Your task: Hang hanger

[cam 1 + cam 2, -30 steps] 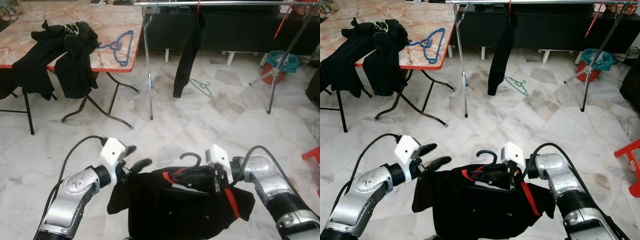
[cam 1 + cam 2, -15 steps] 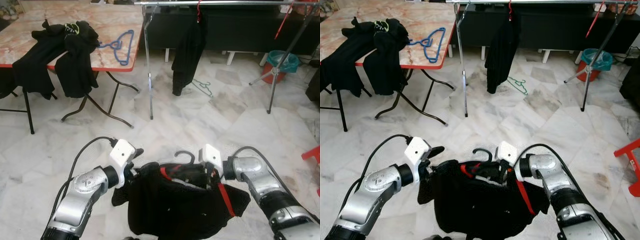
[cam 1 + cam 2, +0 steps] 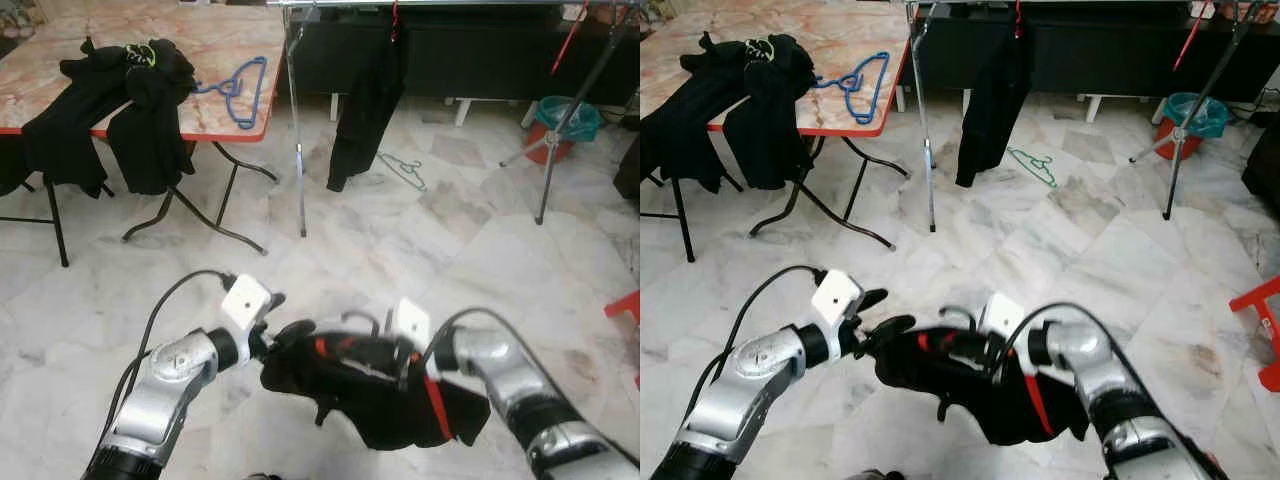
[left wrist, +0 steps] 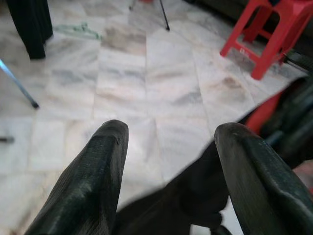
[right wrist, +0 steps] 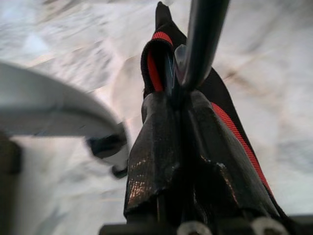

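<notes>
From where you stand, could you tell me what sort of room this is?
Probably a room in a home used for laundry: a clothes rail with a black garment hanging from it, a folding table draped with dark clothes, and a marble tile floor.

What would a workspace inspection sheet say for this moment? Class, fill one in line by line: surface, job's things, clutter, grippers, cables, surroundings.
Surface: marble tile floor; folding table at the robot's left front.
Job's things: black hanger carrying a black garment with red trim, held low between the arms; clothes rack ahead with a dark garment hanging on it.
Clutter: black clothes and a blue hanger on the table; green hanger on the floor.
Grippers: right gripper shut on the hanger's neck; left gripper open at the garment's edge.
Cables: black cable looping over the left arm.
Surroundings: red bucket with a teal liner, red stool.
</notes>
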Robot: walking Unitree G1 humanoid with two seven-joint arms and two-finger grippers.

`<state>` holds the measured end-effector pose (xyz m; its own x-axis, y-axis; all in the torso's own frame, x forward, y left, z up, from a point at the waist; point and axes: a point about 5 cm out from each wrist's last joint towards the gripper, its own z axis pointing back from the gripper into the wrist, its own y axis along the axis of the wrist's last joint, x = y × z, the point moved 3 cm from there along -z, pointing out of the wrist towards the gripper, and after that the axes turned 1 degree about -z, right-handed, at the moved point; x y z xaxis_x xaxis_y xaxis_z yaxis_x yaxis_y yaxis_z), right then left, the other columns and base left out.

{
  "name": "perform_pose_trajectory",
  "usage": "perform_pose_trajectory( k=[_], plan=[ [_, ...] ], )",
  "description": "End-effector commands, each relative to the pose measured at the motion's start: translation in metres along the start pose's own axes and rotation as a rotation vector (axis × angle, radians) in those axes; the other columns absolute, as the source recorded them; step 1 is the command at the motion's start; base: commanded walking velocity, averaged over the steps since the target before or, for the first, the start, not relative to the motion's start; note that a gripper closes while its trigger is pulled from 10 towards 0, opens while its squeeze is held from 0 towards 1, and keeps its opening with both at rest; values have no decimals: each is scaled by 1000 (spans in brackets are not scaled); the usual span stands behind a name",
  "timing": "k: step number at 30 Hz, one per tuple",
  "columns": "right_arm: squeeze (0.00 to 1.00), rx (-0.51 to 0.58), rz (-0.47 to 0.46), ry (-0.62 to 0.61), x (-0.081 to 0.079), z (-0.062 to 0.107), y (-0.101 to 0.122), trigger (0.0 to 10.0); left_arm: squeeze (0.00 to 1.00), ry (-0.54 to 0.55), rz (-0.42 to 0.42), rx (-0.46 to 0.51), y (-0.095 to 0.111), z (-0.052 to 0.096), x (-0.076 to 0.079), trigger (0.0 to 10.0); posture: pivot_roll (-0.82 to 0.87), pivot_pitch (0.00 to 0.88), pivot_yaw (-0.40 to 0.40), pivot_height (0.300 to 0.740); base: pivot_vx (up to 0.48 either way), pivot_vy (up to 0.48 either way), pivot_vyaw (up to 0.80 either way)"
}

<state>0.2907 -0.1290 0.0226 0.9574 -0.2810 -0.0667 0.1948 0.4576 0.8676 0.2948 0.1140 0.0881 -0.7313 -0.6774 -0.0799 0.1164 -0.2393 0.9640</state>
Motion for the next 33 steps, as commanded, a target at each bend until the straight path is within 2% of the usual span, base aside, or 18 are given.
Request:
perform_pose_trajectory(
  k=[1,4,9,15,17,20,26,29,30,33],
  plan=[
    [0,2,8,39,-5,-2,1,10000,0,-24,-17,-15,-2,0,5,10000,78,94,2,740,0,0,0],
    [0,-17,10,68,-11,-6,-5,10000,0,-24,-14,-31,-7,0,6,10000,83,93,-2,740,0,0,0],
    [0,10,-9,66,-11,-9,-2,10000,0,-1,24,-94,-32,5,3,10000,80,83,5,740,0,0,0],
    [0,15,-12,71,-11,-8,-1,10000,0,-45,54,-189,-59,15,9,10000,83,78,10,740,0,0,0],
    [0,16,-12,72,-10,-8,-1,10000,0,-44,69,-185,-61,16,9,10000,81,79,9,740,0,0,0],
    [0,10,-11,94,-13,-10,-1,10000,0,-41,48,-203,-64,18,8,10000,81,78,5,740,0,0,0],
    [0,10,-23,116,-15,-12,-1,10000,0,-75,48,-149,-53,19,10,10000,93,82,0,740,0,0,0],
    [0,0,-16,116,-13,-12,0,10000,0,-108,15,-146,-50,22,13,10000,93,82,0,740,0,0,0],
    [0,-3,-7,120,-12,-11,1,10000,0,-152,-16,-169,-51,27,15,10000,92,82,-1,740,0,0,0],
    [0,-7,0,121,-12,-11,2,10000,0,-190,-45,-203,-54,32,16,10000,92,82,-2,740,0,0,0]
  ],
)
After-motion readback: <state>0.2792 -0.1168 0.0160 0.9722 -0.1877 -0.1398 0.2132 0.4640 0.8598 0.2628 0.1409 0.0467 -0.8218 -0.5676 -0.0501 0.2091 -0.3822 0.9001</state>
